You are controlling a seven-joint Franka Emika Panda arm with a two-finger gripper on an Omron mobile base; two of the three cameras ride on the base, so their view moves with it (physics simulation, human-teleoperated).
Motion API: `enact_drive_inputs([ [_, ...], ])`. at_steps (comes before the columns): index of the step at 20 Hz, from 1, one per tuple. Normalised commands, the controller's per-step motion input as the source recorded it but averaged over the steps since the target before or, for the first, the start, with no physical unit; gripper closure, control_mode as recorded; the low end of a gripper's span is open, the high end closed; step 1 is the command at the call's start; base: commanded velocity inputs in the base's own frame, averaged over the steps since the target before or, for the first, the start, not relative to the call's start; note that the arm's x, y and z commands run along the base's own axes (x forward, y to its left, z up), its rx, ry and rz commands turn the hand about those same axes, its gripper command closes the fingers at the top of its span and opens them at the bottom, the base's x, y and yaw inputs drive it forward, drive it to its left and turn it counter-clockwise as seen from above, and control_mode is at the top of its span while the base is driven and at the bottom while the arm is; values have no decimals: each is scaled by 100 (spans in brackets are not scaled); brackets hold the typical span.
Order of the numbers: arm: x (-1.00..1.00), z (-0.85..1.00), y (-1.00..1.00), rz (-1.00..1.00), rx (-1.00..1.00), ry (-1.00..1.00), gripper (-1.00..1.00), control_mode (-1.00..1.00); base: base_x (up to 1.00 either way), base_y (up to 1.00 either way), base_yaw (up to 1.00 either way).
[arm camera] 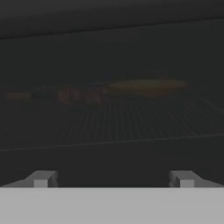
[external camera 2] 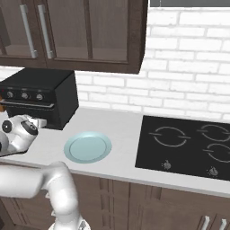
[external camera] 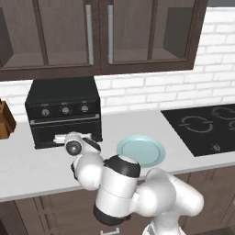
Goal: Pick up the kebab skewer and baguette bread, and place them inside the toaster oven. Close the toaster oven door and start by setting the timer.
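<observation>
Baguette bread | on rack beside kebab skewer | ahead of spread end effector

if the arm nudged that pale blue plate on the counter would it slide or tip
Probably slide. The pale blue plate lies flat and low on the smooth white counter, so tipping seems unlikely. Its shallow raised rim gives a push something to catch. It holds nothing, so it may move easily. It looks rigid, perhaps ceramic, so knocking it off the edge might break it.
</observation>
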Motion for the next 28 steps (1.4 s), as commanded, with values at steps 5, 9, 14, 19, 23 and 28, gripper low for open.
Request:
enact_drive_inputs([
  [5, -18, 6, 3, -1, -1, 0, -100, -100, 0, 0, 0],
  [9, -45, 33, 12, -4, -2, 0, -100, -100, 0, 0, 0],
  [14, -35, 68, 30, -1, -1, 0, -100, -100, 0, 0, 0],
  [19, -20, 80, 46, 0, -1, 0, -100, -100, 0, 0, 0],
  [23, -17, 72, 46, 0, -1, 0, -100, -100, 0, 0, 0],
  [28, -18, 39, 34, 0, -3, 0, -100, -100, 0, 0, 0],
])
